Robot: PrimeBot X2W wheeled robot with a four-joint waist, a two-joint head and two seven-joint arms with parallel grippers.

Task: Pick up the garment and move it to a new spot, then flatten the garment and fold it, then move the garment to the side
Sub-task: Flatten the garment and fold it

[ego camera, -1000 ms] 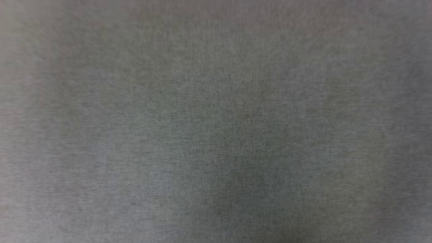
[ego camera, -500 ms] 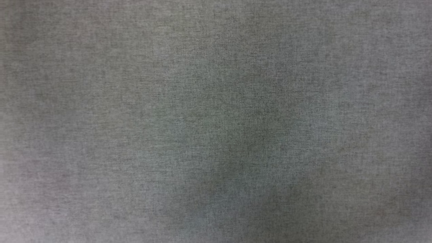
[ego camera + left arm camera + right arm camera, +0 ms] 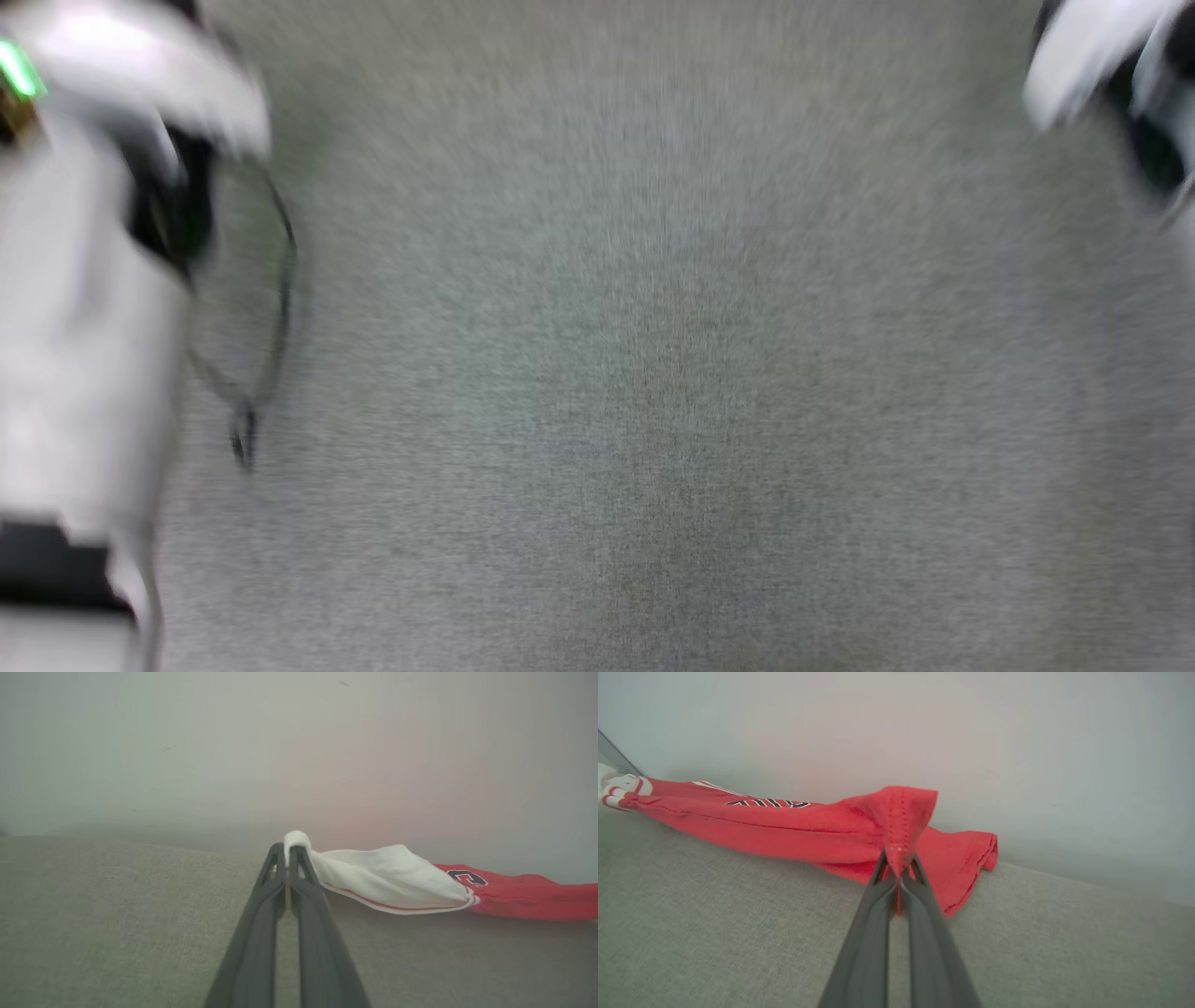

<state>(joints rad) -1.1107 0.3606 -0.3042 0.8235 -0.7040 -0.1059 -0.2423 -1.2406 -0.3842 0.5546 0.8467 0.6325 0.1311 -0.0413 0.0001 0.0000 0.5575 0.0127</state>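
The garment [image 3: 794,826] is a red T-shirt with white sleeves and black lettering, stretched low over a grey fabric surface [image 3: 714,933]. In the right wrist view my right gripper [image 3: 899,861] is shut on a fold of its red hem. In the left wrist view my left gripper [image 3: 286,849] is shut on the tip of a white sleeve, and the garment [image 3: 392,882] trails off to the right into red cloth. The blurred head view shows my pale left forearm [image 3: 84,308] at the left edge and part of my right arm [image 3: 1111,65] at the top right.
Grey woven fabric [image 3: 653,373] covers the surface below. A pale wall [image 3: 233,742] rises just behind the garment. A thin black cable [image 3: 271,317] loops beside the left forearm.
The head camera has moved: earlier it showed just grey fabric, and now both arms come in at the left edge and top right, strongly blurred.
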